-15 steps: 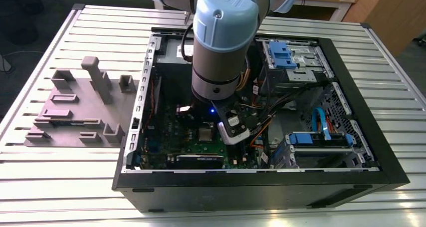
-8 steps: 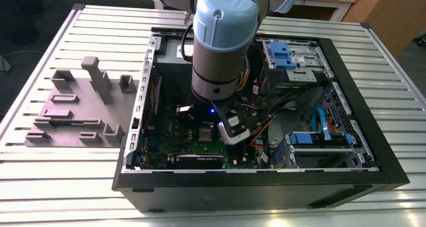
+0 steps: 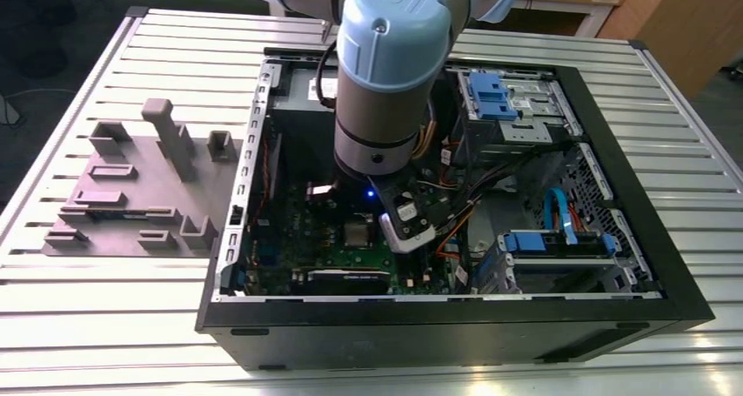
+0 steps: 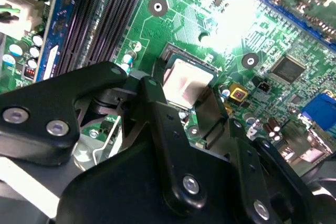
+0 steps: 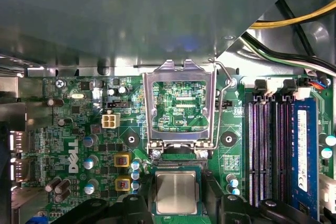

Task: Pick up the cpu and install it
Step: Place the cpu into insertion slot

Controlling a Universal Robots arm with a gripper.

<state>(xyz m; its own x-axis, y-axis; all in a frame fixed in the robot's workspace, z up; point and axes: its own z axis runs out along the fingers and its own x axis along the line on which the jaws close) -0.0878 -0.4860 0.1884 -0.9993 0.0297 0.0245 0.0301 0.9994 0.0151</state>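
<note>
While low over the socket (image 5: 178, 164), hand (image 5: 177, 200) open, fingers (image 5: 140, 208) just beside the cpu (image 5: 176, 192), either side.

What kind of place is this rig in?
Probably a robotics lab bench: an open desktop computer case lies on a slatted aluminium table, with a grey moulded parts fixture beside it.

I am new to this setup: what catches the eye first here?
A big pale-blue robot arm reaches into an open computer case on a slatted metal table. Inside, its gripper hangs over the silvery cpu on the green motherboard, beside a raised metal frame.
</note>
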